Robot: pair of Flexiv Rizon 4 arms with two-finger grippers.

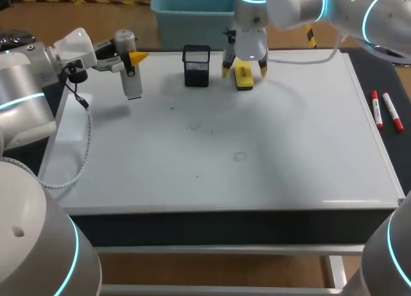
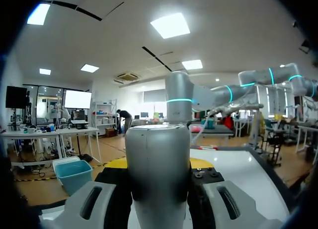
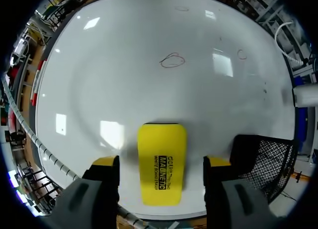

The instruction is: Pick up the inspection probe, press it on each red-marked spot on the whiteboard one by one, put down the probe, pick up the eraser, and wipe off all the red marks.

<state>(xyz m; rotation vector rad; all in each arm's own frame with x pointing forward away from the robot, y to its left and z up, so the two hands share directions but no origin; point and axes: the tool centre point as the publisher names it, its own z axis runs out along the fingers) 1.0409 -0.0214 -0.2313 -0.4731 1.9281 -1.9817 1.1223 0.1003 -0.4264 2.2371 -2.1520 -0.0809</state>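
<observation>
Eraser lies untouched inside the wide-open right tool; left tool grips the probe.

Yellow eraser flat on whiteboard

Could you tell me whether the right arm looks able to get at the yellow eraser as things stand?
Probably yes. The right arm is above the yellow eraser, its jaws open with one on each side of it. The black mesh holder stands close beside but apart, leaving the way free.
</observation>
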